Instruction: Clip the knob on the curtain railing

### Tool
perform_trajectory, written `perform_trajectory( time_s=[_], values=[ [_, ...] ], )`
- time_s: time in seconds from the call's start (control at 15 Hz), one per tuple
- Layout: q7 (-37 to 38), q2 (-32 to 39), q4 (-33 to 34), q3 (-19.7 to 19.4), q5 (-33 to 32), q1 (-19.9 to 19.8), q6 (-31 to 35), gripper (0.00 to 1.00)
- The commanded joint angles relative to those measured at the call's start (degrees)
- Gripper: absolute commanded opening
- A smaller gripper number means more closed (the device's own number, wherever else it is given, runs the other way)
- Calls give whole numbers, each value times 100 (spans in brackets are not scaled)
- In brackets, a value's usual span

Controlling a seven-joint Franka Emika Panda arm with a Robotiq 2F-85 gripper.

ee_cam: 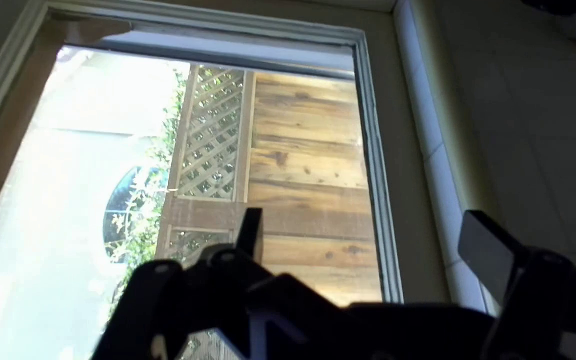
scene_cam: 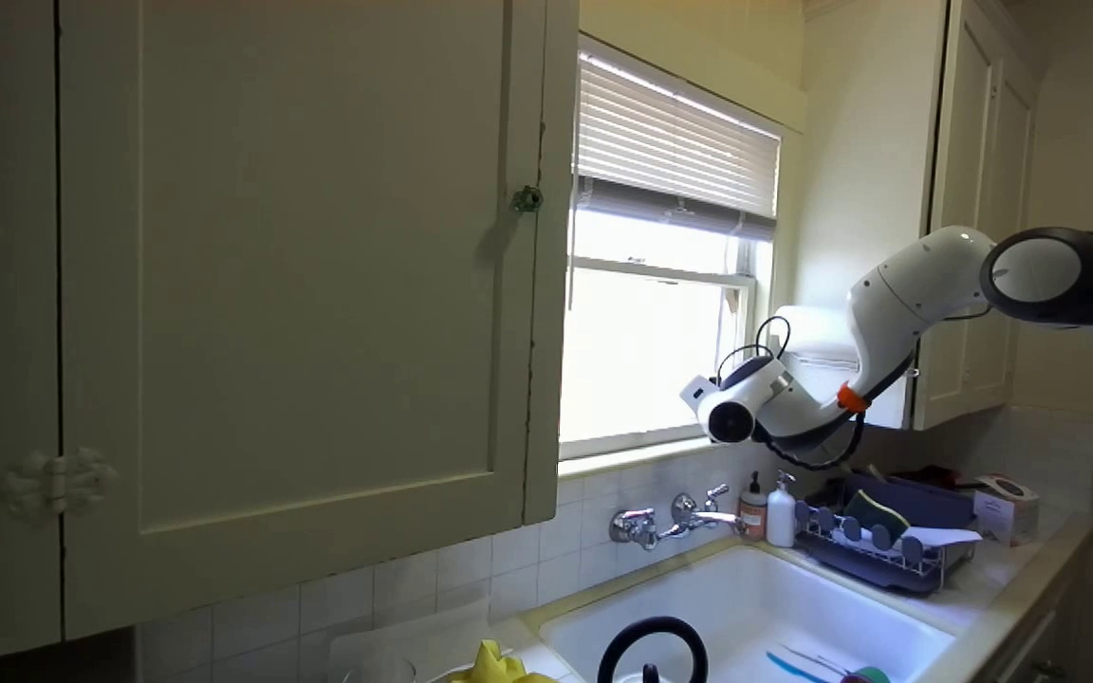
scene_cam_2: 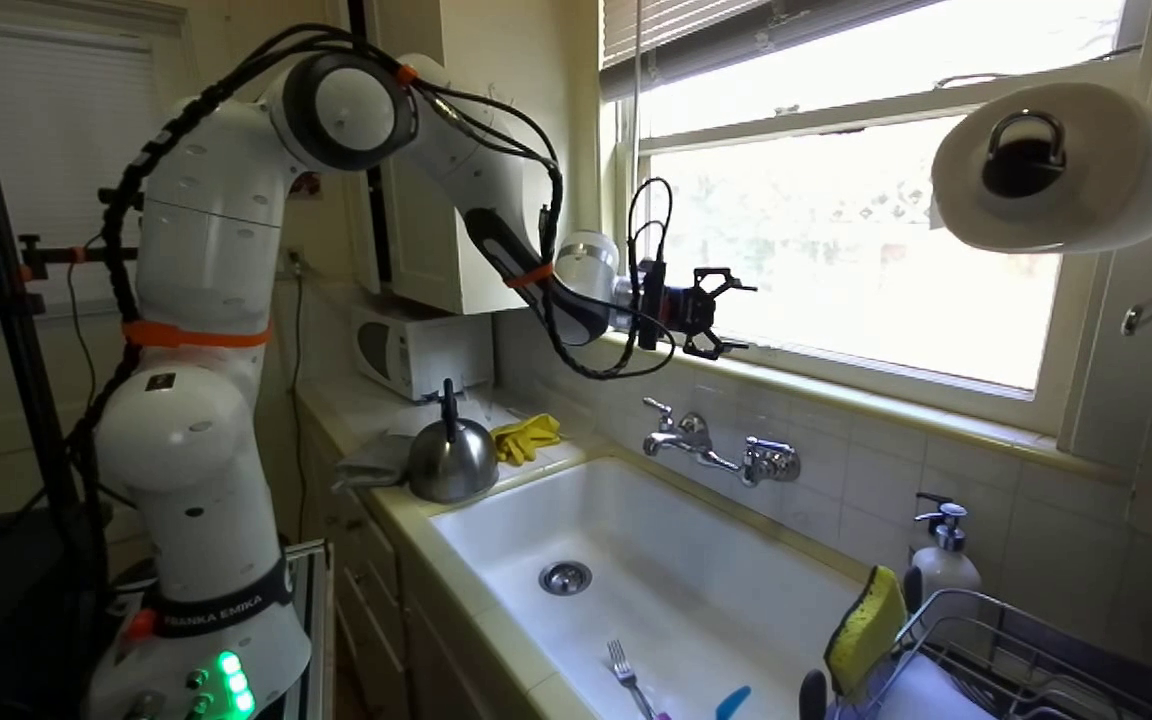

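The white slatted blind (scene_cam: 679,133) covers the top of the window. The curtain railing (scene_cam: 722,218) seems to be the shadowed grey band along its lower edge; it also shows in an exterior view (scene_cam_2: 686,58). A small clip-like piece (scene_cam: 682,206) sits mid-band; I cannot tell whether it is the knob. My gripper (scene_cam_2: 736,318) is open and empty, well below the blind, pointing at the lower pane. In the wrist view its fingers (ee_cam: 368,240) stand wide apart with only window and sill beyond. In an exterior view its fingers are hidden behind the wrist.
A cabinet door (scene_cam: 319,266) has a green knob (scene_cam: 527,199). A thin wand (scene_cam_2: 638,110) hangs from the blind. A paper towel roll (scene_cam_2: 1086,170) hangs beside the window. Below are the sink (scene_cam_2: 656,560), faucet (scene_cam_2: 701,440), kettle (scene_cam_2: 454,465) and dish rack (scene_cam: 888,555).
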Motion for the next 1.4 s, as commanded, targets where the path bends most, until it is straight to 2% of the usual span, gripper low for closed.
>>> perform_trajectory(
  time_s=[0.0,0.2,0.27,0.47,0.73,0.93,1.2,1.27,1.33],
  values=[
    [785,-120,-75,-182,-593,-150,1296,100],
    [1562,-166,80,-320,-1096,-350,2290,100],
    [1071,-84,46,-305,-728,-163,1797,100],
    [1114,-93,77,-347,-759,-190,1878,100],
    [1038,349,337,-324,-1282,-11,1282,100],
    [1204,587,506,-283,-2235,26,1164,100],
    [1369,843,687,-181,-3116,-11,1234,100],
    [1093,836,899,-485,-2678,540,1398,100],
    [1168,915,939,-464,-2704,471,1416,100]
  ],
)
